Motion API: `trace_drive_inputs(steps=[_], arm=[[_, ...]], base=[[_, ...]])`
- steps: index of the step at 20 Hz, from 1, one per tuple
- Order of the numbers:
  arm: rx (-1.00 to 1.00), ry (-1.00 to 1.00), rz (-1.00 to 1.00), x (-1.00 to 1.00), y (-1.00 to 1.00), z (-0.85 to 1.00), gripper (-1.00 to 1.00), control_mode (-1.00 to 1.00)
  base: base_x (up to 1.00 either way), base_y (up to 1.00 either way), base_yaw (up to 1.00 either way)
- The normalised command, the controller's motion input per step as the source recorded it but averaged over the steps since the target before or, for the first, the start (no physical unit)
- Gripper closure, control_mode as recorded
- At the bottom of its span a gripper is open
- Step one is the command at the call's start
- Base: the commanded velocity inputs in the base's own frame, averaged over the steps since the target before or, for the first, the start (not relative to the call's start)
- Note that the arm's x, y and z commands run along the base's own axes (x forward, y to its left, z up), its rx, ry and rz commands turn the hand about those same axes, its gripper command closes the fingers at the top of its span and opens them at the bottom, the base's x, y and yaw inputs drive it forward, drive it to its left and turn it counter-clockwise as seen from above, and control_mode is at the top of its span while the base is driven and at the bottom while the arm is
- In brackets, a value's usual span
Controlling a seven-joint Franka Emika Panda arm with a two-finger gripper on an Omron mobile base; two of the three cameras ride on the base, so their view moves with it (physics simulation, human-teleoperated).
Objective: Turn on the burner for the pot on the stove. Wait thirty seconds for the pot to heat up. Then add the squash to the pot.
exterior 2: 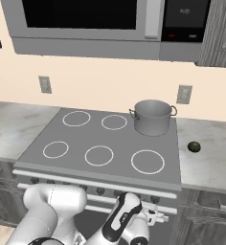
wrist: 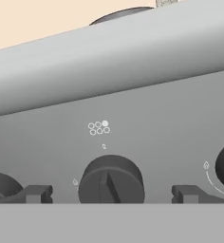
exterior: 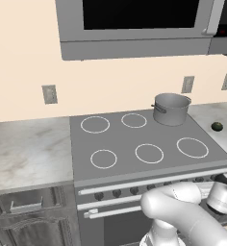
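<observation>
The burner step is in hand; the released gripper (wrist: 111, 193) is held wide around a stove knob (wrist: 111, 180); next, closing and turning is needed, by judgement.

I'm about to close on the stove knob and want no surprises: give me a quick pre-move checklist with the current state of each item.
1. Pot sits on the back right burner ring of the stove: ok.
2. Knob centred between the fingertips in the hand view: ok.
3. Burner diagram above that knob has its upper right dot filled, matching the pot's ring: ok.
4. Gripper open, fingers to either side of the knob: ok.
5. Fingers already touching the knob: cannot tell.
6. Squash lies on the counter right of the stove, apart from the pot: ok.
</observation>
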Motion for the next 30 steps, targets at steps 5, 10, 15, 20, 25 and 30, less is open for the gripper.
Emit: trace_drive_inputs(steps=[5,10,15,20,25,30], arm=[[0.00,0.00,0.00,0.01,0.00,-0.06,-1.00,-1.00],[0.00,-0.02,0.00,0.00,0.00,-0.09,-1.00,-1.00],[0.00,0.00,0.01,0.16,0.00,0.00,-1.00,-1.00],[0.00,0.00,0.00,0.21,0.00,0.01,-1.00,-1.00],[0.00,0.00,0.00,0.05,0.00,0.00,-1.00,-1.00],[0.00,0.00,0.00,0.00,0.00,0.00,-1.00,-1.00]], base=[[0.00,0.00,0.00],[0.00,0.00,0.00],[0.00,0.00,0.00],[0.00,0.00,0.00],[0.00,0.00,0.00],[0.00,0.00,0.00]])
